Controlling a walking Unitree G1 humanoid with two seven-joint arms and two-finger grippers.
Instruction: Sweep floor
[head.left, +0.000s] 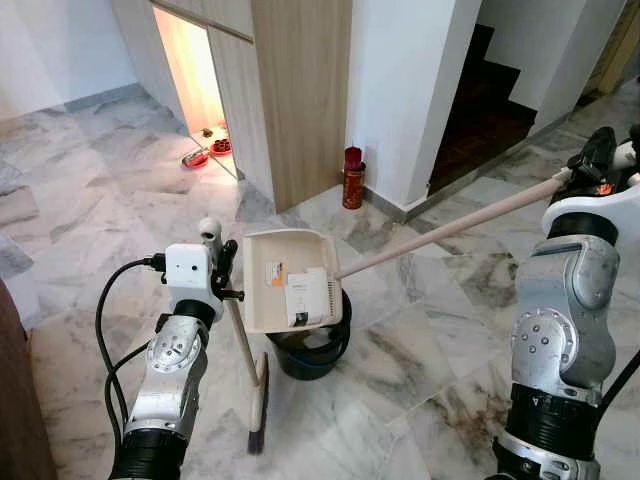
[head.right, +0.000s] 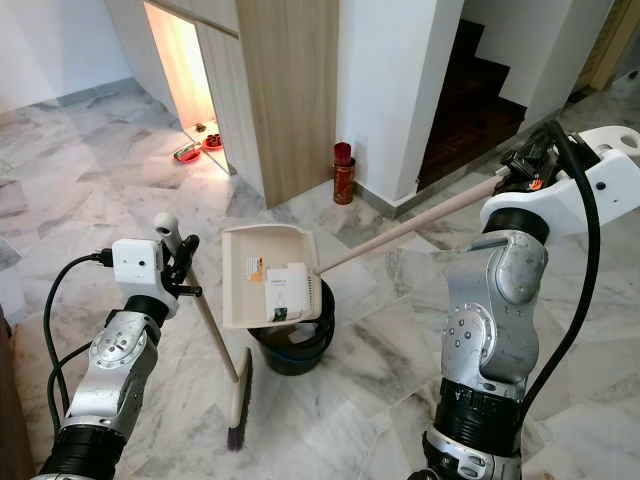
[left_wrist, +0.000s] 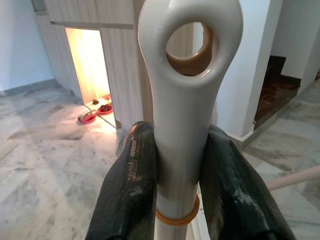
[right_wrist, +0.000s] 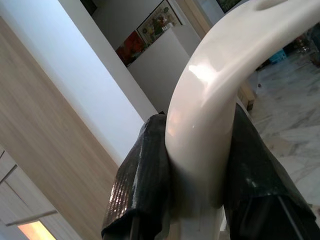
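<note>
My left gripper (left_wrist: 180, 175) is clamped on the broom (head.left: 245, 350) handle, bristles on the floor (head.left: 420, 360) at 7 o'clock of the black bin (head.left: 310, 350). My right gripper (right_wrist: 197, 165) grips the dustpan (head.left: 285, 280) handle, pan over the bin.

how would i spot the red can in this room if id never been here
Find the tall wooden cabinet beside the white wall. At the foot of that wall, on the marble floor, stands the red can, upright. It is the only tall red cylinder; the other red things are low dishes in the lit alcove.
</note>
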